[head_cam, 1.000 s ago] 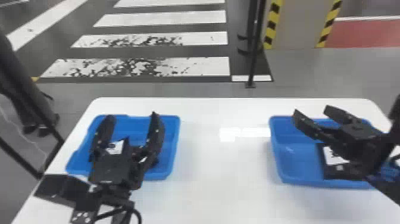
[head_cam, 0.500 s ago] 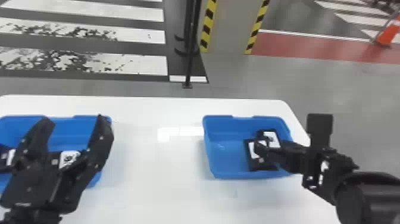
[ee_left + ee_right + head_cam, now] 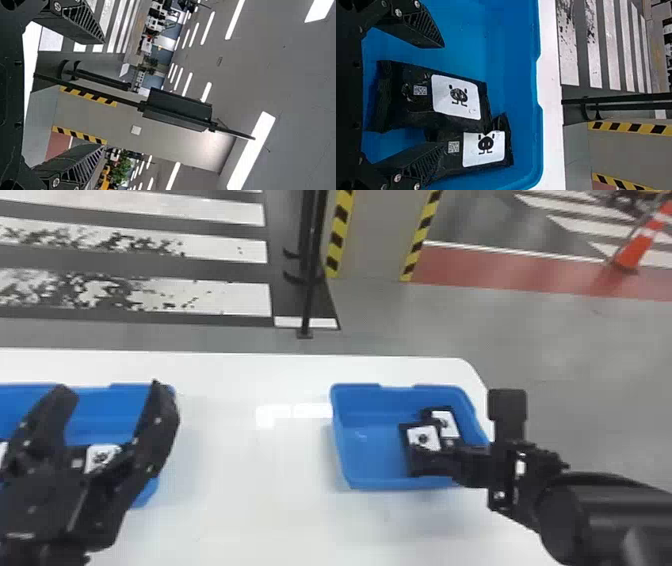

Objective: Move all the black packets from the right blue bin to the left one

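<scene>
Black packets (image 3: 415, 113): two in right blue bin (image 3: 510, 79), nearer one lapping farther one. Likely light, soft, slick; best pinched across filled middle, clear of crimped ends. Right fingers (image 3: 413, 27) spread, one masking part of farther packet, contact unclear. Off to left, left fingers (image 3: 161, 425) spread above left bin (image 3: 112, 410), partly hiding labelled packets (image 3: 99, 459) inside; bin cut off at head view's edge.

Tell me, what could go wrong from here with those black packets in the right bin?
One packet partly covers a second packet, so the open right jaws might pinch both or push one away.
The left jaws, also open, block part of the left bin from the head's view; they might get in the way of a drop.
</scene>
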